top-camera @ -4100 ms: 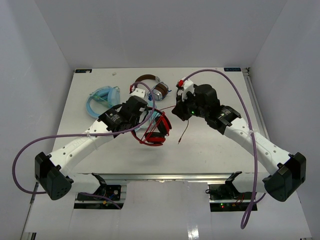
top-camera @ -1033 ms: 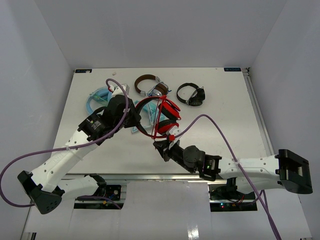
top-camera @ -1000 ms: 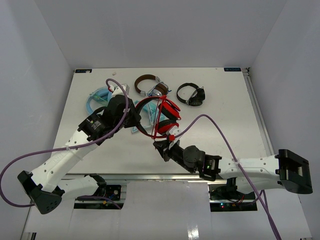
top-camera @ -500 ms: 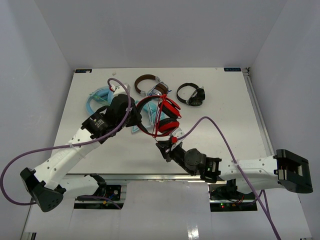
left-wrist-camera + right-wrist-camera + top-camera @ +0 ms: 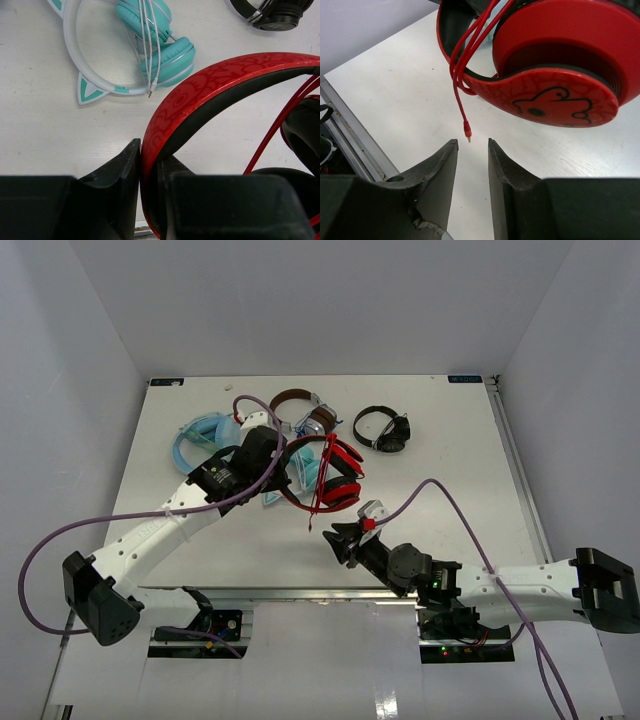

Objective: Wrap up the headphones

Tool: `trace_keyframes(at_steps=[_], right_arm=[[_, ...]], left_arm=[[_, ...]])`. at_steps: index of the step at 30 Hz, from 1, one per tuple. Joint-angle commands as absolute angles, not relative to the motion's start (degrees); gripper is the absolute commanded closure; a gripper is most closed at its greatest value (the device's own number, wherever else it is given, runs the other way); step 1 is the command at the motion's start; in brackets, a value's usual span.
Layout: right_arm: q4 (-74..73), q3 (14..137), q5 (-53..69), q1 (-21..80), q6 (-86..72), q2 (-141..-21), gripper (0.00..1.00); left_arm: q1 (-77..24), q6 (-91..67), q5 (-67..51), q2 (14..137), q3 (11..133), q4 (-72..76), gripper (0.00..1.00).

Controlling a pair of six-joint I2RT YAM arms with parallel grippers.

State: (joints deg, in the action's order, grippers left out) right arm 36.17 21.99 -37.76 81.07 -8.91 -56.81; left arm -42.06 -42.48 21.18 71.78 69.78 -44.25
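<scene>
The red headphones (image 5: 335, 472) hang above the table's middle, held by the headband (image 5: 210, 90) in my left gripper (image 5: 280, 462), which is shut on the band (image 5: 148, 165). Several turns of the thin red cable (image 5: 475, 40) run across the band and ear cup (image 5: 560, 65). The cable's free end with its plug (image 5: 467, 134) dangles just beyond the tips of my right gripper (image 5: 471, 142), apart from both fingers. My right gripper (image 5: 340, 537) is open and empty, well above the table near its front, below the headphones.
Teal cat-ear headphones (image 5: 205, 435) lie near the table's middle and show in the left wrist view (image 5: 150, 45). Brown-banded silver headphones (image 5: 300, 408) and small black headphones (image 5: 383, 428) lie at the back. The table's front edge (image 5: 350, 125) is close to my right gripper.
My right gripper has let go of the cable end and drawn back toward the front edge. My left gripper has carried the headphones slightly back and right.
</scene>
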Motion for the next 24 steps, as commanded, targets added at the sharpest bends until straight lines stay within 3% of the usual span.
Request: trace_keyframes(at_steps=[1,10,15,19,24], right_arm=[[32.84,21.01,-40.29,82.07,-12.61,-53.19,0.63],[17.38,18.36,-50.32,82.27,-20.30,-39.77,0.62],[15.65,19.88,-51.30,82.27,-15.30,-33.85,0.54],[9.36,26.45,-55.21,81.88,-15.47,-32.25,0.39],[6.08,31.11,-58.41,81.16,-15.26,-30.65,0.37]], left_arm=[[-41.78,-43.36,22.56,72.53,71.72,-39.58,1.00],[-41.84,-36.80,21.30,78.96,72.61,-36.45,1.00],[-41.77,-32.83,17.41,83.23,73.52,-33.99,1.00],[-41.94,-29.57,13.37,86.33,74.28,-31.22,1.00],[-42.49,-26.35,11.16,90.18,75.92,-28.74,1.00]])
